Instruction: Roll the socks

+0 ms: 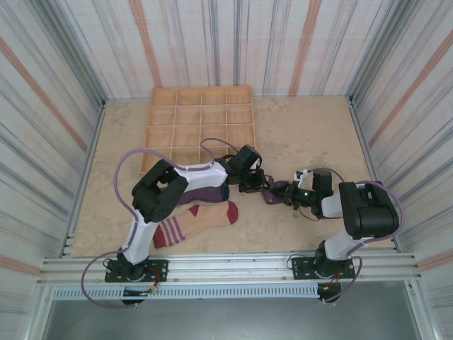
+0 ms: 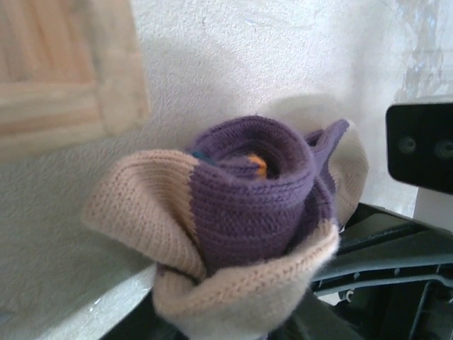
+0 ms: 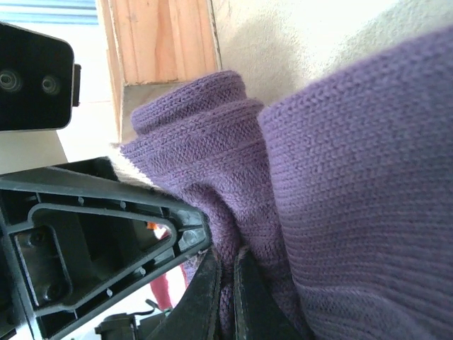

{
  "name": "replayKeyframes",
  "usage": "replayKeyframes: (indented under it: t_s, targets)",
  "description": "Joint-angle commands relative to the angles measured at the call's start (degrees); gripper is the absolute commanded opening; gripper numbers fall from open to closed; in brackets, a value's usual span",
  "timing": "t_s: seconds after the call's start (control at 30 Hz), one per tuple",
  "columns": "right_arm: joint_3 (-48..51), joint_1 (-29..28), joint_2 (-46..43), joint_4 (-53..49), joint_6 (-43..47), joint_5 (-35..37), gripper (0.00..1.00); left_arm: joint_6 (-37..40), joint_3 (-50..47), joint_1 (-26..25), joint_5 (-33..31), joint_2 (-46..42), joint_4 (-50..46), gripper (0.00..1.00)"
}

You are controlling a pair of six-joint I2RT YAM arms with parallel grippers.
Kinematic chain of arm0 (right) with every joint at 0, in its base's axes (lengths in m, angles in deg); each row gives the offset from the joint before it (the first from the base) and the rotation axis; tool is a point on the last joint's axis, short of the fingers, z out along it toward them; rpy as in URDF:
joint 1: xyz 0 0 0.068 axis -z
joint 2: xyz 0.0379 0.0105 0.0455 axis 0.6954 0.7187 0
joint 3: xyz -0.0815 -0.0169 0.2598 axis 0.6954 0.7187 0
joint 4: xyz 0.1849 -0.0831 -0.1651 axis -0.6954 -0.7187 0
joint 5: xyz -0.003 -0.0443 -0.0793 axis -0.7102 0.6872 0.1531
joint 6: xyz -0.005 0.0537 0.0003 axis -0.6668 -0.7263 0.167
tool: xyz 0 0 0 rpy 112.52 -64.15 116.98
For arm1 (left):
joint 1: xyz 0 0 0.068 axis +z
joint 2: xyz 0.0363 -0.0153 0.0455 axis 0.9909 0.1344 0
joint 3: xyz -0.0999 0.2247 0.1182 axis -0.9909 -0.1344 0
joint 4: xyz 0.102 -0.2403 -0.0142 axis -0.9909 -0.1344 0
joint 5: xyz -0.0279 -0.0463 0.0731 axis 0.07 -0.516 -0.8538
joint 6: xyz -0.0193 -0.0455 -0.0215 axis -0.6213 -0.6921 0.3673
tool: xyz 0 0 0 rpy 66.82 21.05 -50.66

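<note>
A rolled bundle of socks (image 2: 255,198), purple knit with a tan cuff folded round it and a bit of orange inside, sits right at my left gripper (image 1: 253,185). The cuff covers that gripper's jaws. My right gripper (image 3: 230,265) is shut on a thin fold of the purple sock (image 3: 340,184) from the opposite side, and the two grippers meet at the bundle (image 1: 268,186) mid-table. A tan sock (image 1: 209,216) with red toe and striped cuff lies flat at the front left. Another purple sock (image 1: 204,194) with a teal toe lies just behind it, under my left arm.
A wooden tray (image 1: 200,124) with several compartments stands at the back of the table, its edge close behind the bundle (image 2: 64,78). Striped walls enclose the table on three sides. Bare tabletop lies to the right of the tray.
</note>
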Motion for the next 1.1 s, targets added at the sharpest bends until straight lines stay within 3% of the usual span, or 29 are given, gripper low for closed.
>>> replayKeyframes:
  t_s: [0.0,0.23,0.43,0.7,0.87,1.07]
  targets:
    - [-1.17,-2.89,-5.27,-13.44,3.99,4.58,0.14,1.43,0.33,0.1,-2.75,0.91,-2.87,0.2]
    - [-9.27,-11.31,-22.75,-38.58,13.79,19.56,0.49,4.26,-1.53,1.74,-3.72,-3.93,-7.27,0.1]
    - [-15.87,-25.65,-30.42,-51.58,22.08,40.42,0.65,4.18,-5.8,3.04,-6.15,-9.78,-10.64,0.08]
    - [-16.74,-44.64,-27.46,-49.48,28.94,65.27,0.64,-0.06,-11.58,3.49,-6.75,-13.55,-10.65,0.07]
    - [-16.73,-51.63,-20.21,-44.45,31.19,72.37,0.64,-1.06,-13.11,3.44,-6.3,-14.13,-10.03,0.06]
    - [-19.15,-54.99,-11.88,-40.48,32.08,77.36,0.62,-1.3,-13.25,3.4,-6.0,-14.22,-9.58,0.07]
